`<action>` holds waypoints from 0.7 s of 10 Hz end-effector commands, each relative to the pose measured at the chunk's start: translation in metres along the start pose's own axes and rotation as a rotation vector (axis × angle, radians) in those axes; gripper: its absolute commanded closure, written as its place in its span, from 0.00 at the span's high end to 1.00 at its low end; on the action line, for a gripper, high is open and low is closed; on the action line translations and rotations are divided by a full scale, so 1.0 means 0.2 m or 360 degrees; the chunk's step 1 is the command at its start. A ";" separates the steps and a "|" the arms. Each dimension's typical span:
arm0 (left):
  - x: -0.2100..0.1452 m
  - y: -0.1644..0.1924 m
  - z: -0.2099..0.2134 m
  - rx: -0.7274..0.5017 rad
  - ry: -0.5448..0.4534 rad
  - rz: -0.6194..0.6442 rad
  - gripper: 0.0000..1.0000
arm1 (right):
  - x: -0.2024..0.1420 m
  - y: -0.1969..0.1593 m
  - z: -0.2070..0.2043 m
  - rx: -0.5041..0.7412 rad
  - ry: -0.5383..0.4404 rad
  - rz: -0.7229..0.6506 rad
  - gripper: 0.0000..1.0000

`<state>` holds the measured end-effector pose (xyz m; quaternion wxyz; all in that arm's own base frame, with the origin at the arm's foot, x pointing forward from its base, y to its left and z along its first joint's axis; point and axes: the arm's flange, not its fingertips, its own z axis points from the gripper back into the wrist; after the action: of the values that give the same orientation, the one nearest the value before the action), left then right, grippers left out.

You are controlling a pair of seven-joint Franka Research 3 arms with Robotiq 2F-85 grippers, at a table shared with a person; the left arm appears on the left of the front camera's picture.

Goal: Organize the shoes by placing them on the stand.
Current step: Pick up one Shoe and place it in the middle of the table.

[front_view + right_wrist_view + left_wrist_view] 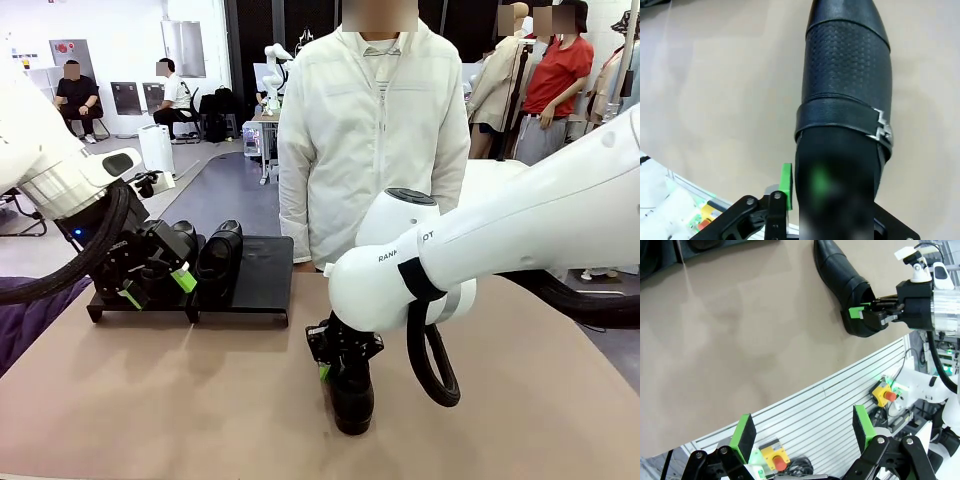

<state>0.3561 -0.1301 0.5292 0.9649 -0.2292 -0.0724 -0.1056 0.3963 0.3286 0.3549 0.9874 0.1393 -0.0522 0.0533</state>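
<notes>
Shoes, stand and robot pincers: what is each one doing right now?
Loafer on the table: lying flat, right pincer at its heel, one finger inside.
Loafers on the stand: two, side by side.
Stand: right part bare.
Left pincer: open, holding nothing.
Right pincer: grip state unclear.

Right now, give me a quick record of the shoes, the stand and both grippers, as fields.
shoes on stand: two, at the left end of the stand
shoe on table: one, lying on the table
left gripper: open, empty, high above the table
right gripper: one finger inside the shoe's heel opening, one outside
person: standing at the far side
</notes>
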 end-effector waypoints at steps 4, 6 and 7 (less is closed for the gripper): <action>-0.01 0.00 0.01 0.0010 0.0001 0.0011 1.00 | -0.02 -0.15 0.37 0.0383 0.0144 0.0005 1.00; -0.01 0.00 0.01 0.0010 0.0001 0.0011 1.00 | -0.16 -0.42 0.69 0.0477 0.0157 0.0060 1.00; -0.01 0.00 0.01 0.0010 0.0001 0.0011 1.00 | -0.23 -0.59 0.82 0.0494 0.0147 0.0090 1.00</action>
<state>0.3563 -0.1296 0.5293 0.9650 -0.2292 -0.0726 -0.1049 0.3675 0.2139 0.4681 0.9537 0.2898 -0.0015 0.0799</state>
